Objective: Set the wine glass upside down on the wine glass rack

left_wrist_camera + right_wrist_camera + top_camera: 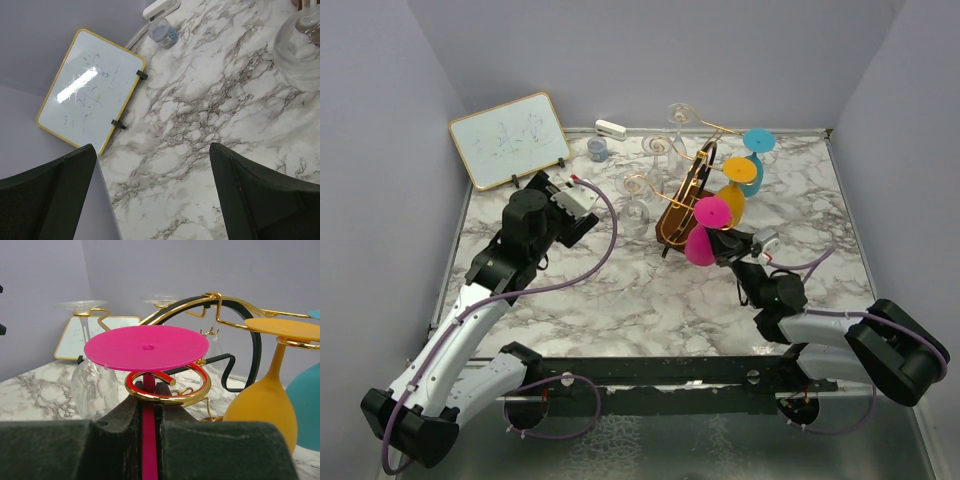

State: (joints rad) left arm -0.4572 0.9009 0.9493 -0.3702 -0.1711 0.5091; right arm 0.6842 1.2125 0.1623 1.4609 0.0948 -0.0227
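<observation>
As the top view is showing, stage: the pink wine glass [705, 232] is hanging upside down at the near arm of the wine glass rack [672, 215], so the task is looking nearly finished but not released
Top view, right side: the right tool [723, 243] is clamping the pink stem, right beside the rack
Top view, left side: the left tool [582, 200] is hovering agape over the table [620, 300], carrying nothing
Top view, neighbours: an orange glass [732, 190] and a teal glass [755, 160] are hanging farther back on the rack
Left wrist view: the left tool's fingers [50, 200] are standing wide apart, the view framing marble table and a whiteboard [90, 105]
Right wrist view, grip: the right tool's fingers [115, 440] are pinching the stem between them
Right wrist view, seating: the stem is passing through a gold spiral [167, 387], the pink foot lying just over it; whether it is bearing on the wire I cannot tell
Remaining, by my judgement: settling the foot onto the spiral, letting go, backing the right tool away
</observation>
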